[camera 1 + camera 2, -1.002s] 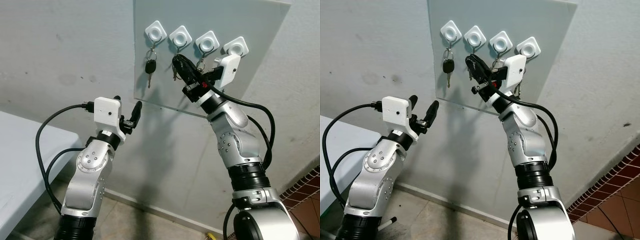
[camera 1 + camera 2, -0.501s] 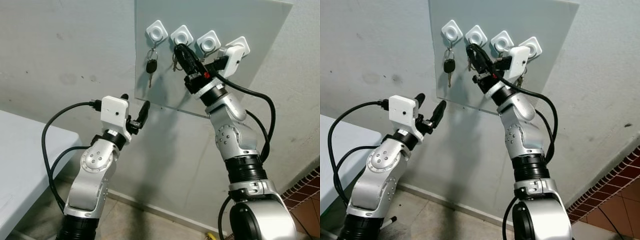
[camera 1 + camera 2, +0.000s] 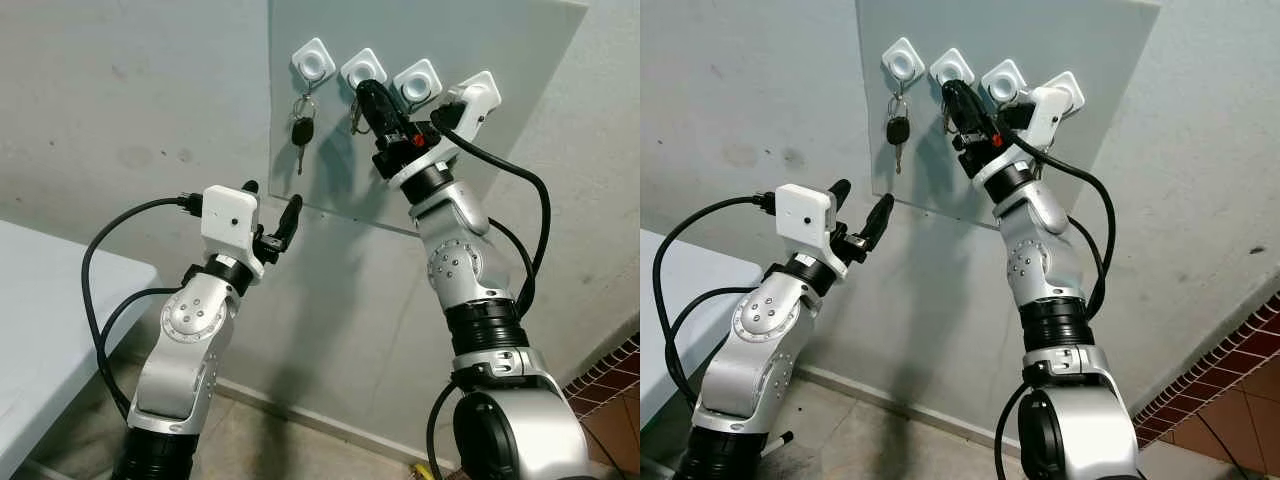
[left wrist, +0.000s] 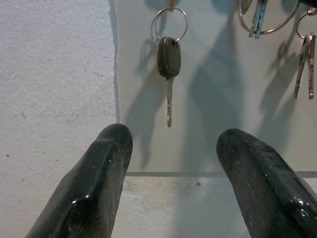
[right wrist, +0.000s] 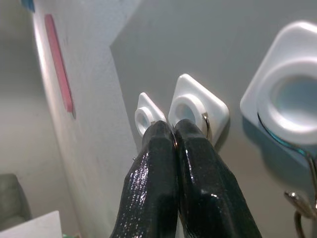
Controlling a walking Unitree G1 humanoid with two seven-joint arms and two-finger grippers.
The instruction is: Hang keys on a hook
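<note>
The right gripper point(image 3: 366, 95) is raised to the second white hook point(image 3: 362, 70) along the grey board's point(image 3: 500, 60) top edge, fingers pinched together on a key ring point(image 5: 205, 124) touching that hook; a black car key point(image 3: 299, 131) hangs from the leftmost hook point(image 3: 314, 64); the left gripper point(image 3: 270, 205) hovers spread below the board's bottom edge

a rough grey wall point(image 3: 130, 120) carried a smooth pale panel point(image 3: 520, 70). a white surface point(image 3: 40, 320) stood low at the left, near the wall. the tan floor point(image 3: 260, 445) met the wall at a pale skirting point(image 3: 320, 425), and reddish brick-pattern tiles point(image 3: 610, 395) lay at the right.
</note>
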